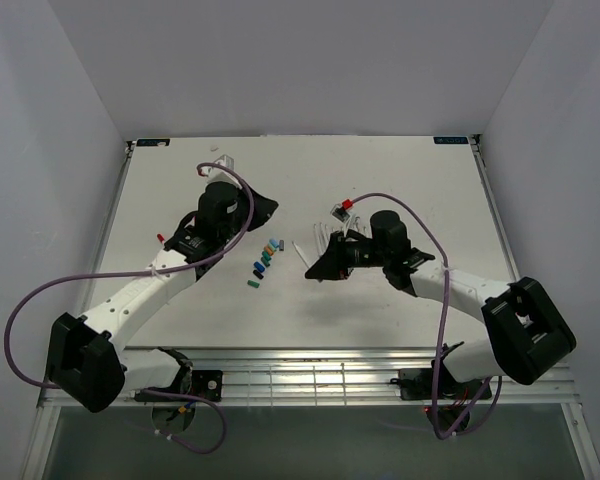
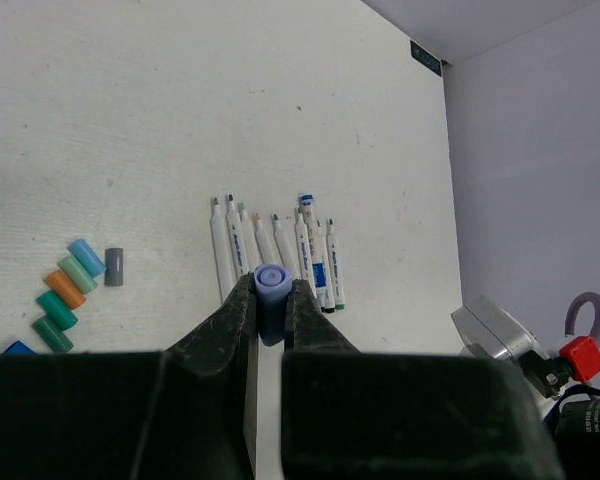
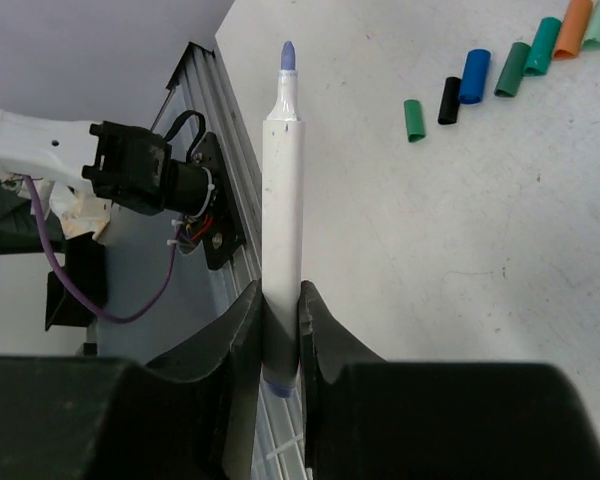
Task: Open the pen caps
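From above, a row of loose pen caps lies mid-tabletop. The pens are grouped just right of them, so most of the job looks done.

In the left wrist view, the left pincer is closed narrow on a lavender cap, with the laid-out pens just beyond it.

In the right wrist view, the right pincer clamps a white pen whose lavender tip is bare.

What seems left is setting both down. One lying pen's blue far end may be a cap; I cannot tell.
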Robot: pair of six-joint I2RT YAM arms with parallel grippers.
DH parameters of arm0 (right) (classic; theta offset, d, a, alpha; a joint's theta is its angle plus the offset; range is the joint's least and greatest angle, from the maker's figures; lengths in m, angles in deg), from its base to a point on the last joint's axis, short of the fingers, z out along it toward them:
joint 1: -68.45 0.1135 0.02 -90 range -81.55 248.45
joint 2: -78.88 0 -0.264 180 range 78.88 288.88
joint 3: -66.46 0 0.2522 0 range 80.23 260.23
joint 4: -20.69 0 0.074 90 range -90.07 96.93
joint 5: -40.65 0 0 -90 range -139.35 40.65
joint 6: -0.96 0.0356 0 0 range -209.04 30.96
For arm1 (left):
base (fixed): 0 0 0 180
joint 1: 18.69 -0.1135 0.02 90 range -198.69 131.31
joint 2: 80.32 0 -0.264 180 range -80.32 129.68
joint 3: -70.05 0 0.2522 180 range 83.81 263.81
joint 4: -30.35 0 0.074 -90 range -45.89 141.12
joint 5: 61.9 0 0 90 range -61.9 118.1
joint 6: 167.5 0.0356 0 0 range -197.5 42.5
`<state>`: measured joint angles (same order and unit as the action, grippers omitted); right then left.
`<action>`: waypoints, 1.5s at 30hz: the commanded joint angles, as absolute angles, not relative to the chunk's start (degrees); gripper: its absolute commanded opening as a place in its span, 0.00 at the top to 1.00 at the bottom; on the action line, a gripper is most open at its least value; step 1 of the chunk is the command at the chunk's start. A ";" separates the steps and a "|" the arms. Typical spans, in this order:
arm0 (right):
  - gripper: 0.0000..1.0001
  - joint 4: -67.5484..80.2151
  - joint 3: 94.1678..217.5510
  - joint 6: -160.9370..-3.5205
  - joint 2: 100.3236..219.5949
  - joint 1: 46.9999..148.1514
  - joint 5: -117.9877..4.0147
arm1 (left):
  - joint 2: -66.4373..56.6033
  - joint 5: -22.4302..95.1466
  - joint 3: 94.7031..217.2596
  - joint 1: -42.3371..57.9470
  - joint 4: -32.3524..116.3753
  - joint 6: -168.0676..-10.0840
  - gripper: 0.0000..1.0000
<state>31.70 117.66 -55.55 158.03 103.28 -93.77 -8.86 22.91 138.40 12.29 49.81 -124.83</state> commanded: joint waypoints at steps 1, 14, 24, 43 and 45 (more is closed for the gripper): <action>0.92 25.78 119.50 -58.87 155.61 102.82 -89.11 | -9.75 18.43 141.18 12.33 56.64 -126.36 1.00; 0.92 -3.97 129.53 -75.24 152.70 88.07 -56.46 | -25.47 22.99 120.75 12.42 68.90 -136.55 1.00; 0.92 -2.22 133.49 -76.39 162.90 76.98 -62.09 | -21.00 25.55 115.19 12.42 65.92 -139.20 1.00; 0.92 -0.02 133.84 -77.35 168.79 75.13 -59.80 | -9.93 21.94 115.54 12.24 62.75 -140.78 0.88; 0.92 0.42 133.58 -77.27 169.05 75.04 -60.16 | -8.52 22.03 115.72 12.24 62.23 -140.87 0.87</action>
<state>-1.93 133.04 -76.20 168.50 75.52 -60.15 -9.54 23.58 115.03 12.27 63.29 -139.93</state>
